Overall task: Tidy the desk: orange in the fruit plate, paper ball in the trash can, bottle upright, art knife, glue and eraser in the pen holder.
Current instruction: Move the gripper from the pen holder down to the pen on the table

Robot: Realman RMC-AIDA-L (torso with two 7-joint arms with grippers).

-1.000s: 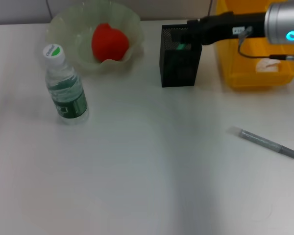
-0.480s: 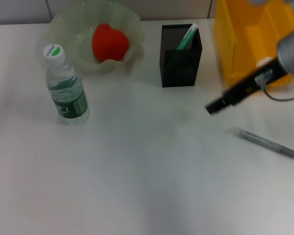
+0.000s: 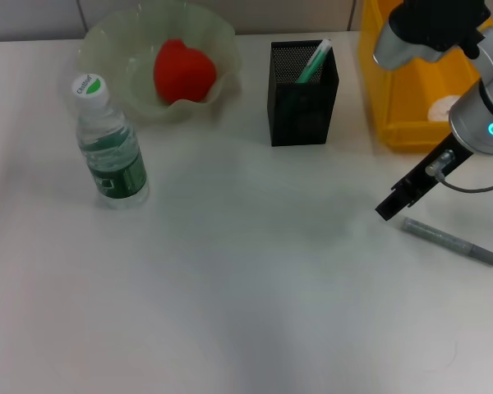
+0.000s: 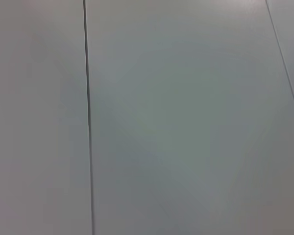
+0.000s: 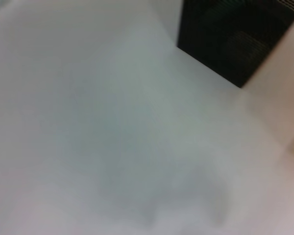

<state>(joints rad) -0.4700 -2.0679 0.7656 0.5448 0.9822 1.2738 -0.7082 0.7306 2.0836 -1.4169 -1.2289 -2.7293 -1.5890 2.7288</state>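
Right gripper point(image 3: 392, 207) hovers just beside the art knife point(image 3: 452, 240), at its end nearer the pen holder point(image 3: 302, 94); you cannot tell whether its fingers are apart. Your knife lies flat on the desk point(image 3: 246, 287), long axis slanting away from the holder.

Orange point(image 3: 183, 71) in fruit plate point(image 3: 107, 41); bottle point(image 3: 108, 146) upright on desk point(image 3: 230, 279).

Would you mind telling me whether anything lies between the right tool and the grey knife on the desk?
Nothing visible does: the right tool hangs just beside the knife, with only bare desk between them.
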